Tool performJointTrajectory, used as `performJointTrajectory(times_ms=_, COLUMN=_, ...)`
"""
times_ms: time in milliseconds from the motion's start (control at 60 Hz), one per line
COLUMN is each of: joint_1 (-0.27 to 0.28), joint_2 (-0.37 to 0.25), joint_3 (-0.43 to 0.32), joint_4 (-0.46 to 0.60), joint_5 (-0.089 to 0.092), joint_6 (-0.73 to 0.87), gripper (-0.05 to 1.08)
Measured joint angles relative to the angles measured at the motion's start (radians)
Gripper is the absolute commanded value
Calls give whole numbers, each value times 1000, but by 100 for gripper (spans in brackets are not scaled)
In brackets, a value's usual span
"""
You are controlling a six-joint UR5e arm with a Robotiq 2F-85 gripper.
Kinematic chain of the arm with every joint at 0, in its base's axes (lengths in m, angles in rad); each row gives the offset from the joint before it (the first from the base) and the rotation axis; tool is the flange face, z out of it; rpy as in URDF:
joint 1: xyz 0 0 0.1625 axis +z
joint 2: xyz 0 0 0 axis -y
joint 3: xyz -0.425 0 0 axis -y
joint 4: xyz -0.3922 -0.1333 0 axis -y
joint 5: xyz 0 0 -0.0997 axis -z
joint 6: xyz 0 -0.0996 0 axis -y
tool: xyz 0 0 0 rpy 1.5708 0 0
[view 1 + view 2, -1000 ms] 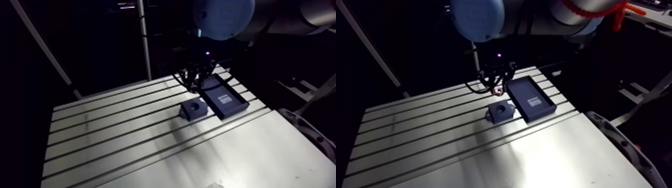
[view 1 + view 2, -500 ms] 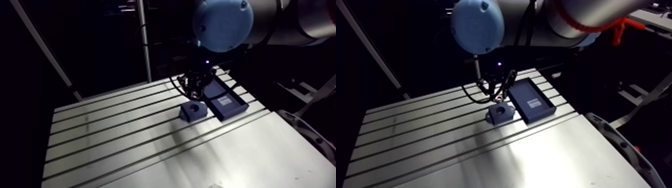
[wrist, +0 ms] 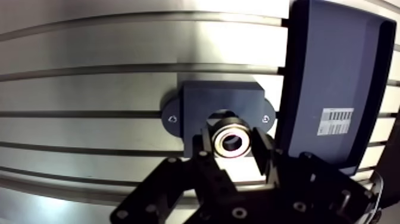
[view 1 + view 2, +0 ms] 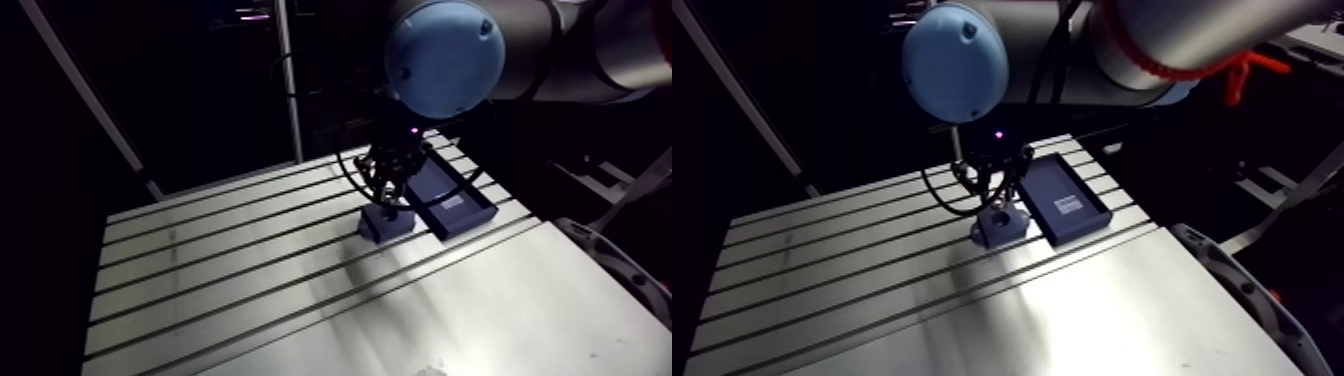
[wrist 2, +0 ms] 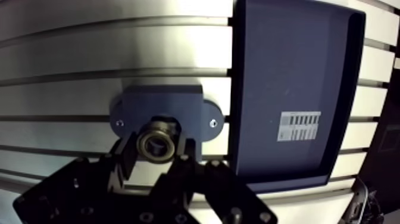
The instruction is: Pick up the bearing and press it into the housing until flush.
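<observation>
The bearing (image 3: 231, 142), a small metal ring with a dark bore, sits pinched between my two fingertips, so my gripper (image 3: 232, 143) is shut on it. It hangs right over the round bore of the dark blue housing (image 3: 209, 98), a block with two small mounting ears, lying on the slotted table (image 3: 89, 83). In the arm view my gripper (image 4: 390, 190) stands directly above the housing (image 4: 385, 225). Whether the bearing touches the bore rim I cannot tell.
A dark blue shallow tray (image 3: 336, 71) with a white barcode label (image 3: 336, 121) lies close beside the housing, also seen in the arm view as the tray (image 4: 450, 195). The table's slots run across, under the housing.
My gripper has come lower above the housing, now covering the housing's bore in the arm view. Housing and tray have stayed put.
</observation>
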Motion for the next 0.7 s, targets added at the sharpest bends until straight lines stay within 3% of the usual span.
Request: performJointTrajectory(times_ms=700, joint_1=-3, joint_2=14, joint_3=21, joint_4=-30, joint_5=1, joint_6=0, gripper=76)
